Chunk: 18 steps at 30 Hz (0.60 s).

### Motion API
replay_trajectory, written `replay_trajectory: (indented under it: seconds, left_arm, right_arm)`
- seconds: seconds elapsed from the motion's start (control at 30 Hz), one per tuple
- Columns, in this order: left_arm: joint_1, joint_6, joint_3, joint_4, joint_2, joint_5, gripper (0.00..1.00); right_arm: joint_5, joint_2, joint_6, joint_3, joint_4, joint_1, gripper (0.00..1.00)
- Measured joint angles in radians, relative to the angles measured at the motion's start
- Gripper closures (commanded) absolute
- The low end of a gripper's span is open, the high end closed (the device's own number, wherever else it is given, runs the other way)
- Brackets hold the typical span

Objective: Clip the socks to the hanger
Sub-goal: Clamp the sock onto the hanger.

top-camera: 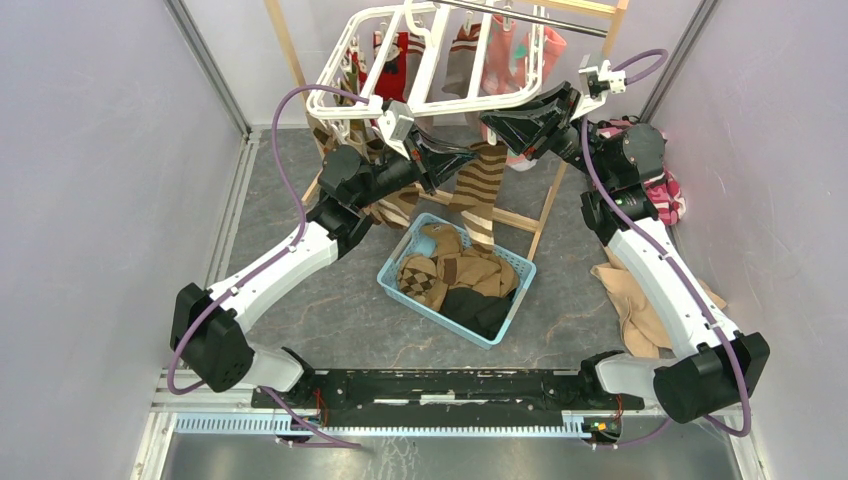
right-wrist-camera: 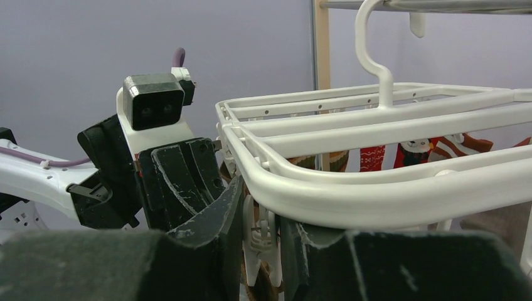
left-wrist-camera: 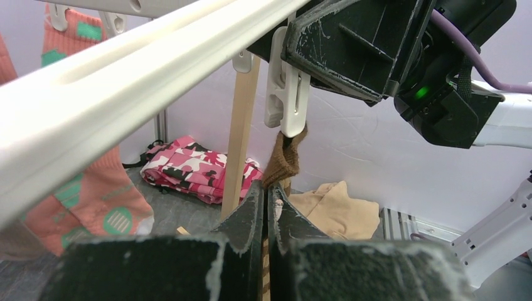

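Note:
The white hanger [top-camera: 432, 100] hangs at the back with several socks [top-camera: 480, 55] clipped along its far side. My left gripper [top-camera: 468, 155] is shut on a brown striped sock [top-camera: 483, 190], whose body dangles over the basket. In the left wrist view the sock's cuff [left-wrist-camera: 285, 157] rises from my left gripper [left-wrist-camera: 266, 194] into the mouth of a white clip [left-wrist-camera: 285, 100]. My right gripper [top-camera: 492, 122] is shut on that clip [right-wrist-camera: 260, 241] just under the hanger rim [right-wrist-camera: 376, 194], and brown sock fabric [right-wrist-camera: 260, 290] shows below the clip.
A light blue basket [top-camera: 395, 290] below the hanger holds several more socks [top-camera: 445, 275]. The wooden frame stand [top-camera: 548, 205] carries the hanger. A pink camouflage cloth [top-camera: 668, 195] and a beige cloth [top-camera: 630, 300] lie on the right.

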Motion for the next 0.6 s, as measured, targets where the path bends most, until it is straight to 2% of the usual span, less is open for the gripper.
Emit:
replay_trajectory:
  seconds: [0.33,0.6]
  left_arm:
    - [0.003,-0.024,0.002,0.013,0.0,0.008,0.98]
    - [0.024,-0.108,0.002,0.103,0.0,0.067,0.98]
  right_arm:
    - [0.0,0.0,-0.006,0.003,-0.004,0.006,1.0]
    - [0.0,0.0,-0.014,0.003,-0.016,0.006,1.0]
